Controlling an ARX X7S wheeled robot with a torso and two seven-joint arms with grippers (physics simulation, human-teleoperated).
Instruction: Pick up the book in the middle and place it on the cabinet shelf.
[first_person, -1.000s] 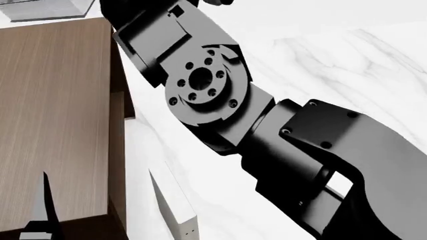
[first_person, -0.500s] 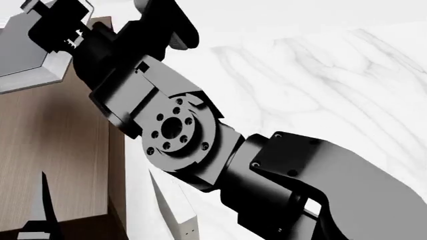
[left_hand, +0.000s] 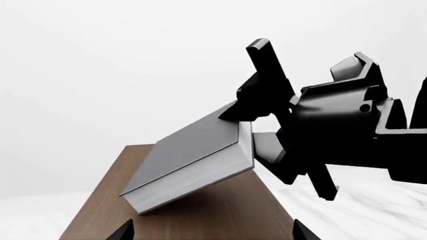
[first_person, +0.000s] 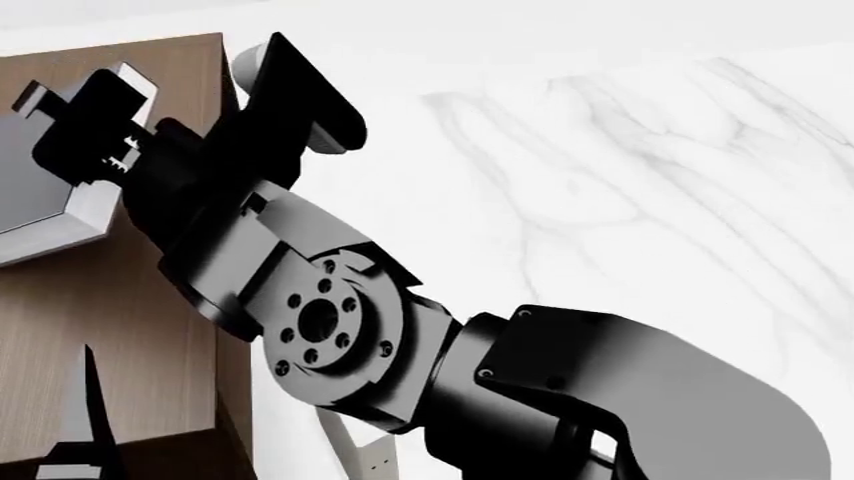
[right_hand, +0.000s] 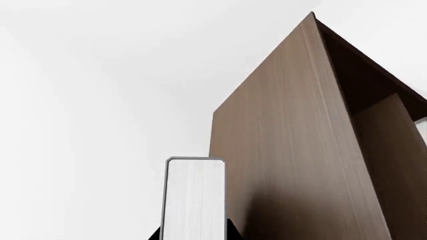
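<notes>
Book (left_hand: 190, 160) tilted over the cabinet shelf (left_hand: 247, 210) top, low corner about touching, high edge pinched in right gripper (left_hand: 257, 112), fingers clamped across cover. Rigid hardback, probably hefty, smooth cover; grip by spine edge. Left gripper (left_hand: 210, 232) state: open, empty.

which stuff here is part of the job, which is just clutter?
Job:
- grey book, tilted, one corner on the cabinet
- cabinet top
- right claw shut on the book

Clutter:
- off-white book on the marble floor
</notes>
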